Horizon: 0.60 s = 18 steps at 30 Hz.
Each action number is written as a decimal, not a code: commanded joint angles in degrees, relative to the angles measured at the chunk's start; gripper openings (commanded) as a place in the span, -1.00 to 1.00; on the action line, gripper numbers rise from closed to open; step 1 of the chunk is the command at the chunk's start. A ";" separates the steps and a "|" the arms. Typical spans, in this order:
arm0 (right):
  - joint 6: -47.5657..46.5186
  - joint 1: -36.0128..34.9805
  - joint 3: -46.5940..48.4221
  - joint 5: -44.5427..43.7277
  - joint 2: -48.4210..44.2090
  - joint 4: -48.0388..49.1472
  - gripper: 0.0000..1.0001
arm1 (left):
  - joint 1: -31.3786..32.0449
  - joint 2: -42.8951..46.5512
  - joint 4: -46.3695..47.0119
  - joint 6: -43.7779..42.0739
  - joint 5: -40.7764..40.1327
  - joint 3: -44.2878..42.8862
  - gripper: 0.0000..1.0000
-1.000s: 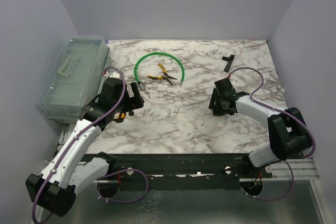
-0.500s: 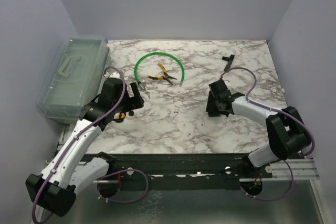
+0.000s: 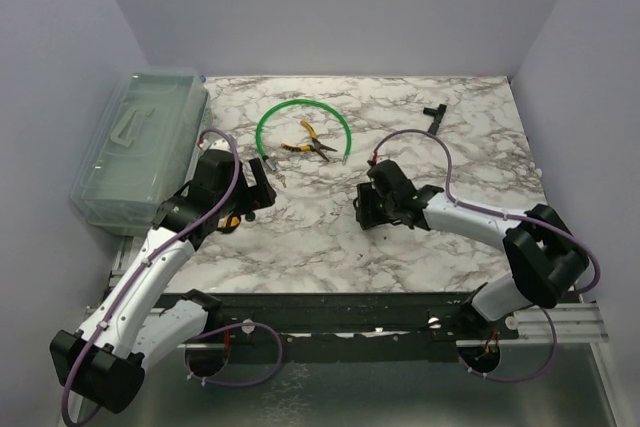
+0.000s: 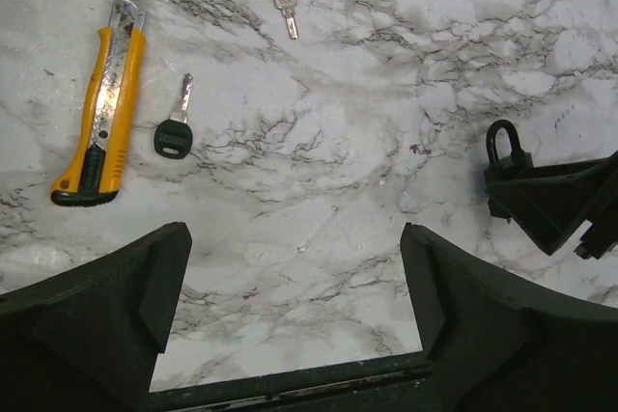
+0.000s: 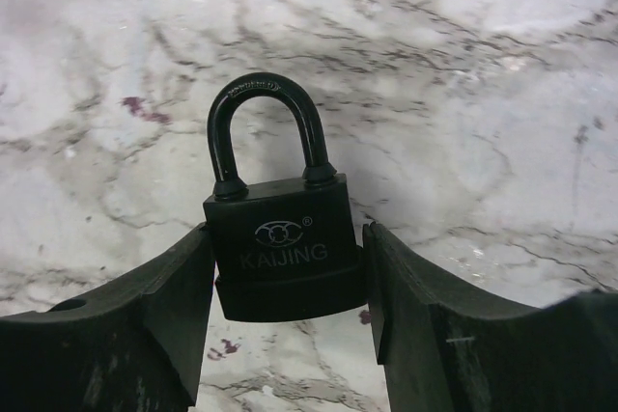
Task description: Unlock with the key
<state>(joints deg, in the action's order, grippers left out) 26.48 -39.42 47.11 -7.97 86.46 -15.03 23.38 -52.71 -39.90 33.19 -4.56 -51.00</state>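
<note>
My right gripper (image 5: pixel 288 272) is shut on the black padlock (image 5: pixel 280 238), gripping its body on both sides with the closed shackle pointing away, just above the marble. In the top view this gripper (image 3: pixel 368 205) is near the table's middle. The padlock's shackle (image 4: pixel 504 142) also shows at the right of the left wrist view. The small silvery key (image 4: pixel 286 16) lies flat on the marble ahead of my left gripper (image 4: pixel 294 267), which is open, empty and well short of it. In the top view the left gripper (image 3: pixel 262 192) is just left of the key (image 3: pixel 282 180).
A yellow utility knife (image 4: pixel 101 108) and a black-headed key (image 4: pixel 175 130) lie left of the silvery key. Yellow-handled pliers (image 3: pixel 308 143) lie inside a green cable loop (image 3: pixel 345 127). A clear plastic box (image 3: pixel 140 142) stands at the left edge. A black tool (image 3: pixel 434 117) lies back right.
My right gripper has carried the padlock leftward from the right side towards the table's middle. The left arm has barely moved.
</note>
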 commanded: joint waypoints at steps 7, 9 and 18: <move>-7.47 -3.66 2.46 12.34 -8.73 10.19 -0.08 | 0.18 -0.33 16.98 10.73 18.48 9.03 0.88; -8.12 -3.93 2.23 15.47 -10.73 11.81 -0.08 | 0.18 -1.31 21.39 12.64 21.66 10.79 0.86; -9.97 -5.95 1.54 23.30 -15.77 14.49 -0.08 | 0.27 -6.62 37.48 17.87 32.25 13.42 0.79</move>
<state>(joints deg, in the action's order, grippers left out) 18.33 -44.21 47.29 9.28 73.03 -5.50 23.38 -57.54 -13.52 47.92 20.25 -38.11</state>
